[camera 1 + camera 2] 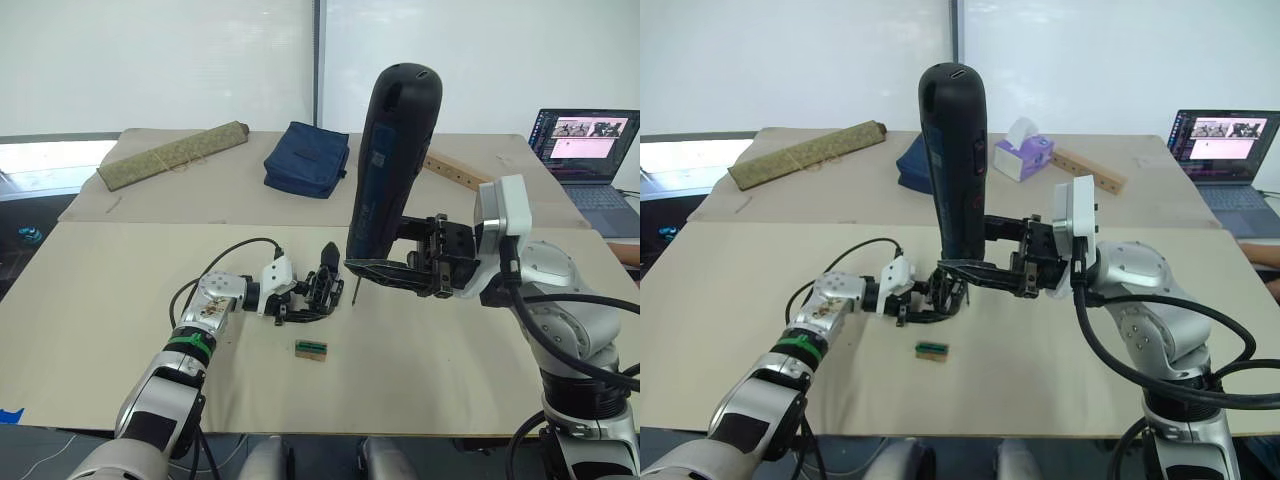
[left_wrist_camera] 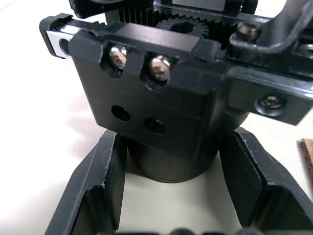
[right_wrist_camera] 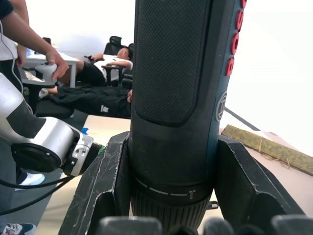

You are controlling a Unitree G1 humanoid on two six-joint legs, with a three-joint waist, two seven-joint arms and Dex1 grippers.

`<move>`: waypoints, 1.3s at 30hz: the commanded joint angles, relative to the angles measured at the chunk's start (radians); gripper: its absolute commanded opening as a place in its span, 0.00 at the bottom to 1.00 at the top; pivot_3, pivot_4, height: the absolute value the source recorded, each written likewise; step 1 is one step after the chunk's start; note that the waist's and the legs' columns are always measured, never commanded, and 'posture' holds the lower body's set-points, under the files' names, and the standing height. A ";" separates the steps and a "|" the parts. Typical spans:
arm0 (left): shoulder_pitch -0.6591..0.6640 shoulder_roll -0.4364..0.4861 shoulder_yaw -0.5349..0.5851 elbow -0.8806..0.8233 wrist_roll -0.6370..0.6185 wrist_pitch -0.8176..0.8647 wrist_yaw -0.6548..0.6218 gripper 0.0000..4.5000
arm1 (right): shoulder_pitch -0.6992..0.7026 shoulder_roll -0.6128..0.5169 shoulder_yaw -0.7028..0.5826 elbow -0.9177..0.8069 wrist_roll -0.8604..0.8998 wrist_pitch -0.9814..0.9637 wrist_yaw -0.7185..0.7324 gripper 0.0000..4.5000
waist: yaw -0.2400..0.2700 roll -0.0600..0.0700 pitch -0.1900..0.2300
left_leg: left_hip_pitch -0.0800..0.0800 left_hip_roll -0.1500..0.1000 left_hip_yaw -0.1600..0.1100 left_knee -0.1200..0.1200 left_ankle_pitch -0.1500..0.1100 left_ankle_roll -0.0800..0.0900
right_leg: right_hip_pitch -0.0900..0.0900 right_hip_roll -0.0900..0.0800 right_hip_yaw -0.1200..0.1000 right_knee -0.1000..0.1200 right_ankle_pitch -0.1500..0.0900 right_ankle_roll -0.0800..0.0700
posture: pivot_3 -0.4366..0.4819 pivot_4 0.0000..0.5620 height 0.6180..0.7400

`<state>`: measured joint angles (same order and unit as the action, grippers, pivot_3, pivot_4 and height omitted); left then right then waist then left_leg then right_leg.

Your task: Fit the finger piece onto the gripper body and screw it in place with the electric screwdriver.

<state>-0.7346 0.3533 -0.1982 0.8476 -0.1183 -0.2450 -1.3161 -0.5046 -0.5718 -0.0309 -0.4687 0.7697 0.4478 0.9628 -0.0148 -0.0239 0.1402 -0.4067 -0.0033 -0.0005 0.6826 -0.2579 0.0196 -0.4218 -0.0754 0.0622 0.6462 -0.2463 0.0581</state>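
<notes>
Your right end effector (image 1: 385, 272) is clamped on the electric screwdriver (image 1: 390, 165), held nearly upright with its rounded end up. Its thin metal bit points down, the tip hanging just beside the gripper body (image 1: 318, 290) and above the surface (image 1: 420, 360).

Your left end effector (image 2: 168, 193) has its two black fingers (image 2: 98, 186) closed around the round base of the gripper body, holding it low over the surface. In the left wrist view, two silver screws (image 2: 159, 68) sit side by side in the body's black block, with two empty holes below them. A pointed black finger stands up from the body; whether that is the finger piece, already fitted, is unclear.

The step in hand looks like driving a screw. To do it well, line the bit straight along the screw's axis before you press, and keep the left grip steady so the body does not twist under the torque. The bit is not yet seated on a screw head, so close the gap slowly.

A small green-and-tan block (image 1: 311, 348) lies near the gripper body, toward you. A black cable (image 1: 235, 250) loops just beside the body on its left. Beyond it, well apart, lie a blue pouch (image 1: 308, 158), a rolled mat (image 1: 172, 155) and a wooden bar (image 1: 1088, 168). The surface to the right of the body is open for repositioning.
</notes>
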 commanded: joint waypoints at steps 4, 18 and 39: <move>0.042 0.022 0.082 -0.080 -0.045 -0.035 0.040 0.92 | -0.021 -0.003 -0.038 -0.045 0.038 0.000 -0.024 0.43 | -0.003 0.000 0.000 | 0.000 0.001 0.000 0.000 0.000 0.000 | 0.000 0.000 0.000 0.001 0.000 0.000 | 0.48 0.27 1.00; 0.359 0.076 0.108 -0.588 -0.091 0.203 0.175 1.00 | -0.034 0.008 -0.027 -0.035 0.038 0.004 -0.025 0.43 | 0.003 0.000 0.000 | 0.001 0.002 -0.001 0.000 0.000 0.000 | 0.000 -0.001 0.000 0.001 0.000 0.000 | 0.48 0.27 1.00; 0.338 -0.045 0.017 -0.568 0.003 0.304 0.426 1.00 | -0.040 0.014 -0.025 -0.038 0.035 0.007 -0.033 0.43 | 0.007 0.000 0.000 | 0.002 0.001 -0.001 0.000 0.000 0.000 | 0.001 -0.002 0.000 0.001 0.000 0.000 | 0.48 0.27 1.00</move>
<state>-0.3916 0.3105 -0.1736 0.2739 -0.1177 0.0507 -0.8912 -0.5202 -0.5608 -0.0281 -0.4729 0.7718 0.4624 0.9376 -0.0077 -0.0238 0.1401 -0.4051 -0.0023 -0.0014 0.6826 -0.2579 0.0195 -0.4210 -0.0768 0.0626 0.6472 -0.2462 0.0581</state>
